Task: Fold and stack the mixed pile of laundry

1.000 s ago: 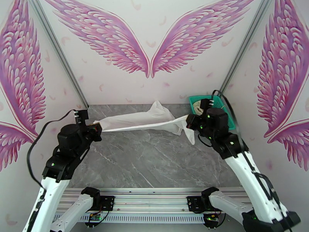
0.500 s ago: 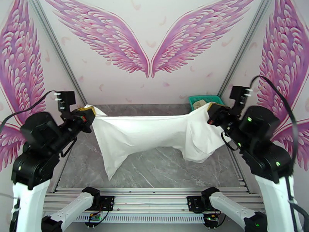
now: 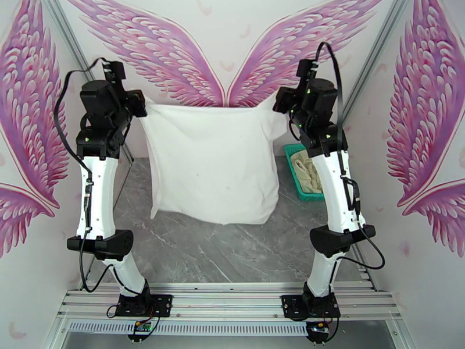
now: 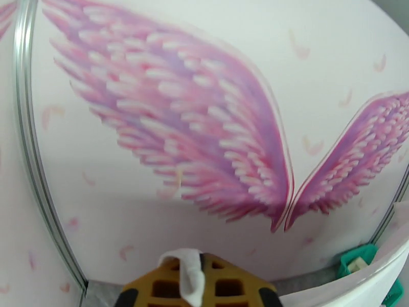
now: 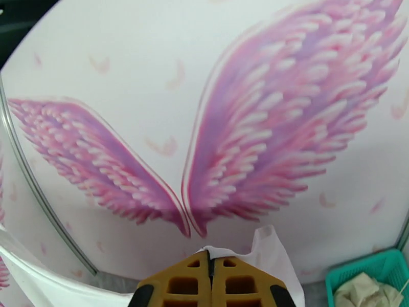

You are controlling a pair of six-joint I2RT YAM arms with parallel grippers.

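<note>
**White shirt spread in the air between both claws**

Top view, left to right. Your left arm stands nearly upright, wrist high against the back wall [image 3: 232, 47] with its painted pink wings. The left claw [image 3: 141, 106] is clenched on the upper left corner of the white shirt [image 3: 209, 164]. In the left wrist view a tuft of white cloth [image 4: 189, 275] pokes up between the yellow fingers [image 4: 168, 287] of that claw [image 4: 200, 262].

The shirt hangs as one broad, roughly square sheet, its top edge stretched between the two claws. Its lower edge is clear of the grey marble table [image 3: 232, 251], over the table's far half. No collar or chest mark can be made out on the face you see.

The right claw [image 3: 280, 103] is clenched on the upper right corner, at about the same height as the left. In the right wrist view its jaws [image 5: 209, 264] sit closed together, with white cloth [image 5: 268, 246] bunched just beyond the tips.

Right of the shirt's hanging edge, at the table's far right, sits the teal mesh basket [image 3: 309, 196] – the cream garment [image 3: 305, 170] lies crumpled inside it, partly behind the right arm. The right wrist view shows it too [image 5: 365, 290].
</note>
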